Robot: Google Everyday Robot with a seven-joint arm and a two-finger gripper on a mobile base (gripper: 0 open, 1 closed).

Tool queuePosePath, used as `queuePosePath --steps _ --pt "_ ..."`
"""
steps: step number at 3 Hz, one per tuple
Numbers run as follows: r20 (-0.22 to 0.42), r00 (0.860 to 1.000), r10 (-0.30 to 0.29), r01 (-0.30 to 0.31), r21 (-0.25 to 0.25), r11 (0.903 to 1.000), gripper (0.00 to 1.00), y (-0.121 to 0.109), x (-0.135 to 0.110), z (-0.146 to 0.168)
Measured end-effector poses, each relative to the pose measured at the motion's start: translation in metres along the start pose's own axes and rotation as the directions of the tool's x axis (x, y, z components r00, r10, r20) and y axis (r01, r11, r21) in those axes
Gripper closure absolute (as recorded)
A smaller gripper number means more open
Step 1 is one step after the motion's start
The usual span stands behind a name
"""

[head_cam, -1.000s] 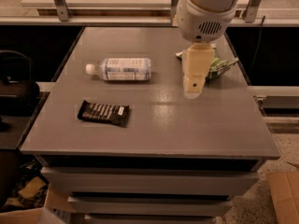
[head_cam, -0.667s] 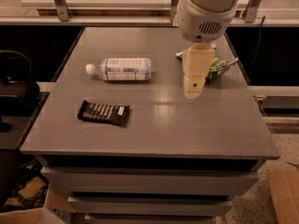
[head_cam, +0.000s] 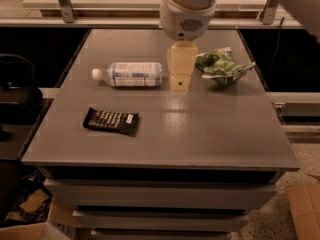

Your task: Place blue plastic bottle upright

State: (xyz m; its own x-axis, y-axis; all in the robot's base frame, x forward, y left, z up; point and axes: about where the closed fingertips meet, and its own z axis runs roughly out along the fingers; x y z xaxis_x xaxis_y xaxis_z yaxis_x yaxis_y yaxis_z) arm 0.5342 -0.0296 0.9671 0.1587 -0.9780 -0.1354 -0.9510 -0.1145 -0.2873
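A black snack bar wrapper (head_cam: 111, 121) lay lower left on the table (head_cam: 215, 134), and a green snack bag (head_cam: 222, 66) sat upper right. The blue plastic bottle (head_cam: 131, 74) lay on its side at upper centre, just left of the gripper (head_cam: 179, 85); how wide the gripper stood could not be told.

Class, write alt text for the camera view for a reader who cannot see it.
A blue plastic bottle lies on its side on a grey table, cap pointing left, with the robot's gripper hanging just to its right. A green and white snack bag sits right of the gripper; a black snack bar wrapper lies front left.
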Motion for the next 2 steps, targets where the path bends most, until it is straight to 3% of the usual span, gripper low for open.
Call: queuePosePath --steps 2 --pt "0.016 0.999 -0.045 0.046 -0.065 0.9968 0.0 -0.039 -0.069 0.042"
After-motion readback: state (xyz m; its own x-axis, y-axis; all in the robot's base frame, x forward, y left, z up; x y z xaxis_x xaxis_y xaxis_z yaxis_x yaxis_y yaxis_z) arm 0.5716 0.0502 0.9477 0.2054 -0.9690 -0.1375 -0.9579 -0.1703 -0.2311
